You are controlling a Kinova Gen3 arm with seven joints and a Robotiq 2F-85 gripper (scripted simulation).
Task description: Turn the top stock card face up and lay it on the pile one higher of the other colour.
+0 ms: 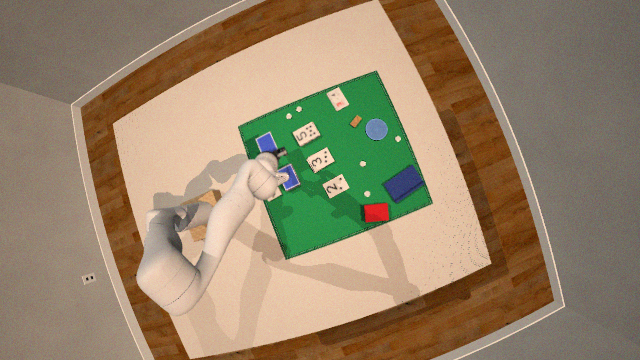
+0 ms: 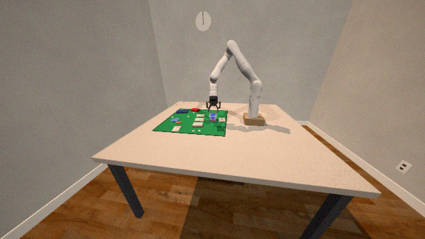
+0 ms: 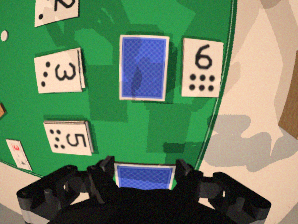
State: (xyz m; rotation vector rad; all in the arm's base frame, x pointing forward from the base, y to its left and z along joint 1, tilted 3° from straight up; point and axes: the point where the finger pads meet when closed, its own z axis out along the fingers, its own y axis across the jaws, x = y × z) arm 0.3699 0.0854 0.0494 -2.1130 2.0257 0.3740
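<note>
My gripper [image 1: 272, 151] [image 2: 212, 109] [image 3: 145, 166] hangs a little above the green mat [image 1: 320, 225] [image 2: 172, 127] [image 3: 200, 3]. It is shut across the width of a blue-backed card [image 1: 266, 142] [image 3: 144, 176] and holds it level, face down, by one end. The face-down stock [image 1: 291, 179] [image 2: 212, 115] [image 3: 143, 67] lies just beyond it. Face-up piles show black 5 [image 1: 306, 133] [image 3: 67, 137], 3 [image 1: 320, 160] [image 3: 60, 71], 2 [image 1: 335, 186] [image 3: 56, 4] and 6 [image 3: 202, 67]. A card with a red mark [image 1: 338, 98] [image 3: 16, 155] lies at the mat's far corner.
On the mat are a blue disc [image 1: 376, 129], a dark blue block [image 1: 404, 183], a red block [image 1: 376, 212], a small brown piece [image 1: 355, 121] and several white pegs [image 1: 363, 163]. The arm's wooden base [image 2: 254, 119] stands beside the mat.
</note>
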